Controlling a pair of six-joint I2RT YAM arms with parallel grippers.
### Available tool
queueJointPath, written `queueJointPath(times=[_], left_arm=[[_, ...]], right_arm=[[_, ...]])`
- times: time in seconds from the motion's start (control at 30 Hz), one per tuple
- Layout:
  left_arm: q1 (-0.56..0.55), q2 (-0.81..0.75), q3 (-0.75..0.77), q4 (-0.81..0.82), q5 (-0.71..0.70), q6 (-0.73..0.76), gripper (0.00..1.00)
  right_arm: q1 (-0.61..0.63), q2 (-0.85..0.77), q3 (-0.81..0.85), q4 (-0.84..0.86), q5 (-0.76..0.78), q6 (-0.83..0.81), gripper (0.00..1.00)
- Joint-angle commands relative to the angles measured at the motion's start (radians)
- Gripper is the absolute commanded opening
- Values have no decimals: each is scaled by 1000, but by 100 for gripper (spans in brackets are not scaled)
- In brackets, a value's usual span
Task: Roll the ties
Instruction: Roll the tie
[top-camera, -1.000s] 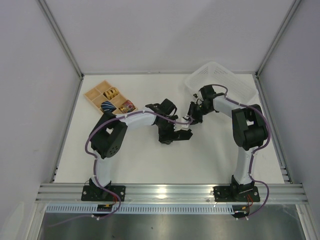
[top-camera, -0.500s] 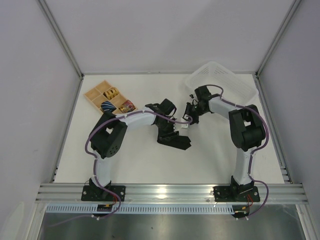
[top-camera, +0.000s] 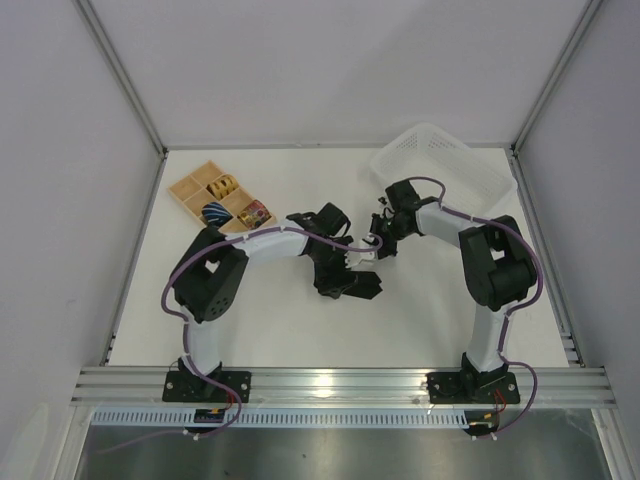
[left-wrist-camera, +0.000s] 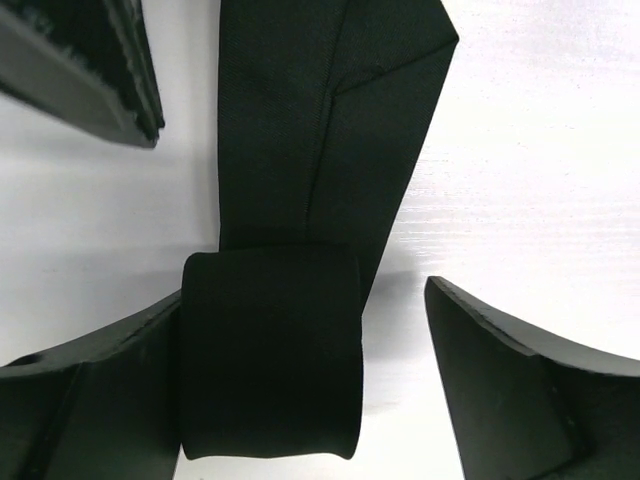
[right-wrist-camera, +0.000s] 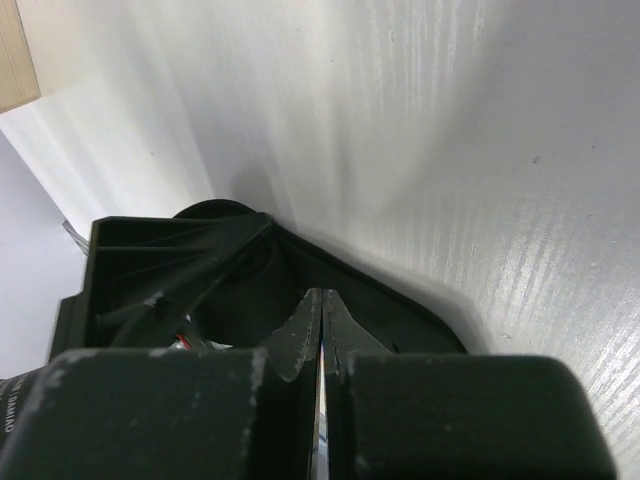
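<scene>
Seen from above, two black-and-white robot arms reach inward over a white bench (top-camera: 270, 320). The left jaws are spread wide and point down at a black tie (top-camera: 352, 287) lying on the bench directly beneath them.

In the left wrist view, the tie's rolled part, a short black coil (left-wrist-camera: 270, 355), sits between the open jaws. It touches one finger (left-wrist-camera: 90, 400) and stands clear of the other finger (left-wrist-camera: 530, 390). From the coil the unrolled strip (left-wrist-camera: 300, 130) runs flat on the bench, straight out ahead of the jaws, and out of the top of the view. Another dark edge shows ahead of the jaws and to one side; what it is cannot be told.

The right jaws are pressed together, with nothing visible between them. From above they sit just beside the left jaws, on the far right side of them, and apart from the tie.

Well away on the outer side of the left jaws is a wooden tray (top-camera: 188, 190) with compartments holding small coloured rolls. A white plastic basket (top-camera: 470, 165) stands beyond the right jaws, at the bench's far right corner.
</scene>
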Motion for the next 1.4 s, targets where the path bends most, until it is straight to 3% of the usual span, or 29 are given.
queueJointPath(times=[0.0, 0.07, 0.17, 0.4, 0.57, 0.67, 0.7, 0.77, 0.83, 0.87, 0.9, 0.97, 1.0, 1.07, 1.27, 1.37], left_arm=[[1, -107, -36, 73, 27, -77, 94], [19, -193, -100, 196, 39, -143, 100], [45, -274, -152, 281, 66, -195, 100], [107, -395, -201, 373, 62, -296, 100], [131, -595, -290, 467, -84, -519, 99], [145, -665, -321, 430, -181, -695, 77], [147, -696, -333, 415, -199, -809, 59], [154, -710, -332, 366, -162, -855, 55], [159, -704, -306, 352, -52, -759, 75], [157, -696, -295, 310, -14, -707, 90], [156, -689, -257, 276, 58, -561, 100], [147, -647, -214, 147, 91, -390, 100], [142, -638, -208, 131, 77, -252, 100], [139, -600, -212, 137, 67, -132, 100], [125, -326, -25, -10, 85, -30, 100], [87, -275, -2, -4, 65, -4, 100]], right_arm=[[6, -52, -7, 11, 26, -8, 2], [11, -52, -7, 11, 35, -10, 2], [14, -48, -3, 13, 34, -8, 2], [34, -49, 23, -18, 64, -39, 5], [43, -32, 45, -33, 86, -62, 6], [43, -6, 78, -32, 94, -71, 5], [46, 0, 88, -30, 86, -68, 5], [52, 8, 109, -33, 78, -60, 5], [58, -14, 102, -29, 83, -60, 5], [64, -23, 94, -28, 86, -59, 7], [63, -43, 85, -27, 81, -59, 9], [61, -61, 56, -33, 77, -63, 13], [55, -80, 45, -35, 75, -63, 14], [51, -104, 8, -38, 72, -62, 16], [44, -137, -23, -44, 66, -65, 17], [40, -144, -35, -21, 43, -36, 16]])
